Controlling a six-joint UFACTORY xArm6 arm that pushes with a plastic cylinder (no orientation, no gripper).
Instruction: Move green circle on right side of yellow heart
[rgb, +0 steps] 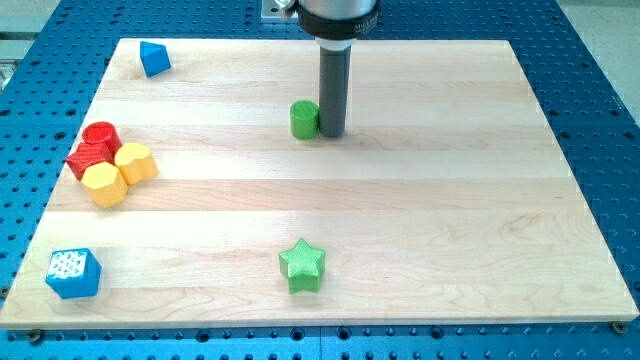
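The green circle (304, 119) stands on the wooden board near the view's top centre. My tip (332, 133) rests on the board right against the circle's right side. The yellow heart (135, 162) lies far off at the view's left, touching a yellow hexagon (104, 185) below it and red blocks above it. The rod rises straight up from the tip to the arm at the view's top.
A red circle (101, 136) and a red star-like block (87, 159) crowd the heart's upper left. A blue triangle-like block (153, 58) sits at the top left, a blue cube (73, 273) at the bottom left, a green star (302, 265) at the bottom centre.
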